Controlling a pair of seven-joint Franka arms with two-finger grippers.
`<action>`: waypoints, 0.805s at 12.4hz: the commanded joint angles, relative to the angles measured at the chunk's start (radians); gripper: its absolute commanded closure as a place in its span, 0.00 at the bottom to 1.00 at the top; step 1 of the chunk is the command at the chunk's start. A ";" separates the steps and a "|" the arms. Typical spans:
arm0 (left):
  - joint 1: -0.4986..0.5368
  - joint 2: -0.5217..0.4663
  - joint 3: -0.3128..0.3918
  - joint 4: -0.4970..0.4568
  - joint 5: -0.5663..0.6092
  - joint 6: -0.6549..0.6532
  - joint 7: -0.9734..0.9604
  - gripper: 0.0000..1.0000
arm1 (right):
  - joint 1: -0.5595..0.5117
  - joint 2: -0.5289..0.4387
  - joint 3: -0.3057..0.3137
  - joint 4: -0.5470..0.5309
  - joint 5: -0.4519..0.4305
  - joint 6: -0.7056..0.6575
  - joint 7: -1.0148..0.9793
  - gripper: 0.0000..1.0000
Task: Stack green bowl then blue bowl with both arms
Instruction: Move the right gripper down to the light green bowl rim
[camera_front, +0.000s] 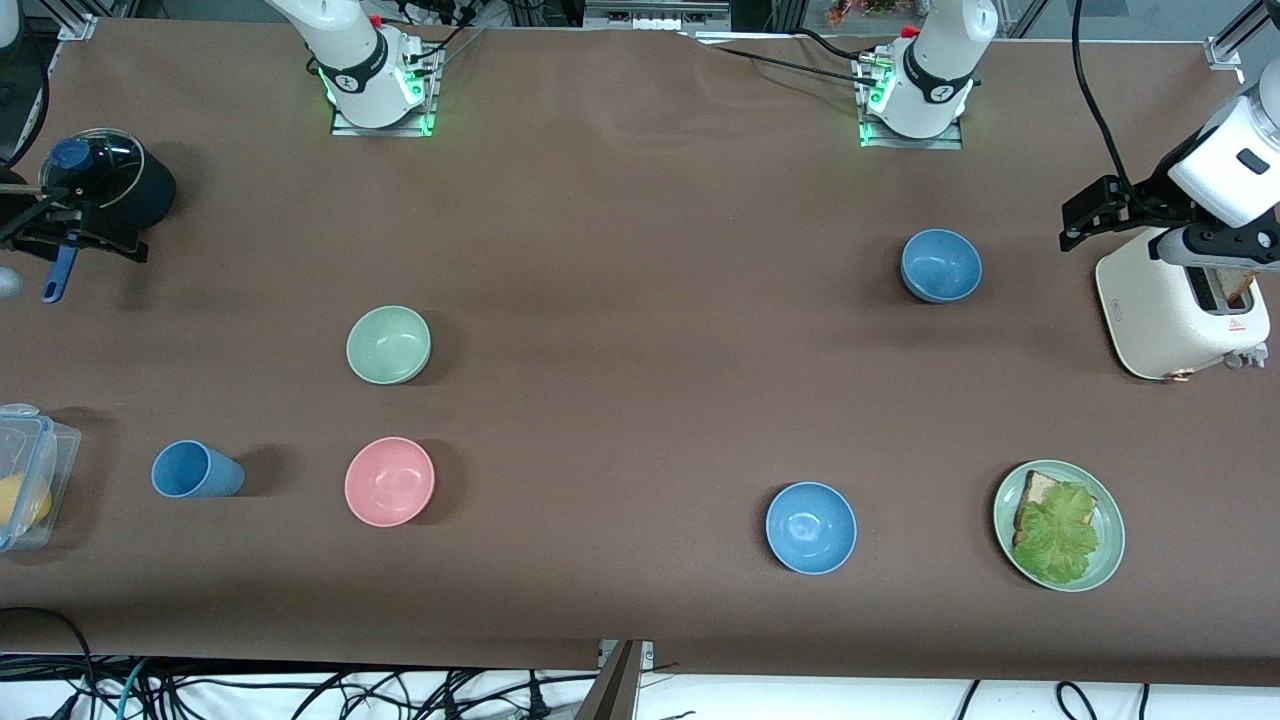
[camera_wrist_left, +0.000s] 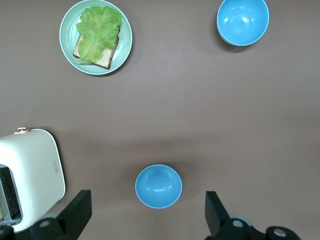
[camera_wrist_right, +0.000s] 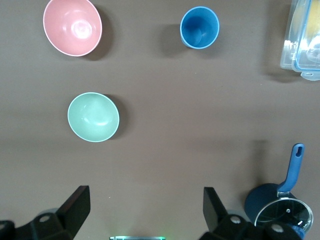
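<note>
Right, I see both arms parked high, nothing held; the left gripper hangs with jaws wide over the blue bowl, which sits upright near the left arm's base, beside the toaster; the right gripper hangs with jaws wide too, over bare table between the green bowl and the pot. I find the green bowl upright toward the right arm's end, the pink bowl nearer the front camera than it; the bright bowl and plate lie nearer too, toward the left arm's end.
</note>
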 joint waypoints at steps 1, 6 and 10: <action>0.005 0.015 -0.001 0.033 -0.018 -0.021 -0.002 0.00 | -0.008 0.070 0.012 -0.003 0.064 0.019 0.005 0.00; 0.005 0.015 0.000 0.033 -0.018 -0.021 0.001 0.00 | -0.003 0.203 0.015 -0.016 0.075 0.064 -0.010 0.00; 0.005 0.015 0.002 0.033 -0.018 -0.021 0.001 0.00 | 0.000 0.207 0.019 -0.203 0.174 0.266 -0.010 0.00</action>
